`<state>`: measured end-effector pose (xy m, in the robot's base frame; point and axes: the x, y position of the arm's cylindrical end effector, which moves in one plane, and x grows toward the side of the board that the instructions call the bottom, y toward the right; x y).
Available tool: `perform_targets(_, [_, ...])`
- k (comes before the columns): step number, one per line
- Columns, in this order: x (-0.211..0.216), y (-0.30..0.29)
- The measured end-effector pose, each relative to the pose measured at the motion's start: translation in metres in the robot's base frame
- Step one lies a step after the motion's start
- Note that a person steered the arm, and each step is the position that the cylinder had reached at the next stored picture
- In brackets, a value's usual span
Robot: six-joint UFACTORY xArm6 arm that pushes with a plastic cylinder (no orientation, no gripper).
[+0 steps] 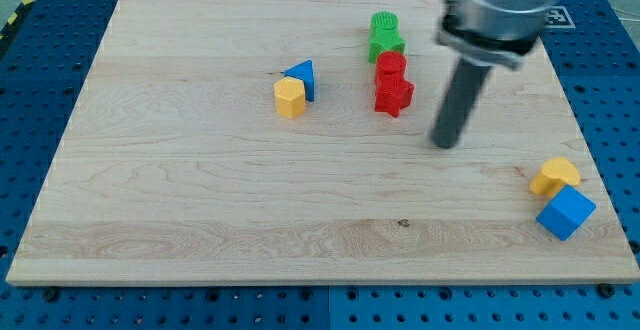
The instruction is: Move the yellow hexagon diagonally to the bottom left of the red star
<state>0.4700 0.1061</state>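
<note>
The yellow hexagon (289, 98) lies left of the board's middle, touching a blue triangle (301, 76) just above and right of it. The red star (393, 95) lies right of the hexagon, at about the same height in the view, with a red cylinder (391, 66) touching it from above. My tip (444, 142) rests on the board, to the right of and slightly below the red star, apart from it and far from the hexagon.
A green star (385, 44) and a green cylinder (384, 22) stack up above the red cylinder. A yellow heart-like block (555, 175) and a blue cube (565, 212) sit near the wooden board's (180, 190) bottom right corner.
</note>
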Motion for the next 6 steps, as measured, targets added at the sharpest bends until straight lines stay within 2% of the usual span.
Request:
perform_targets(2, [-0.008, -0.147])
perform_targets(3, [-0.035, -0.192])
perform_targets(5, [-0.090, -0.191])
perform_targets(6, [-0.088, -0.169])
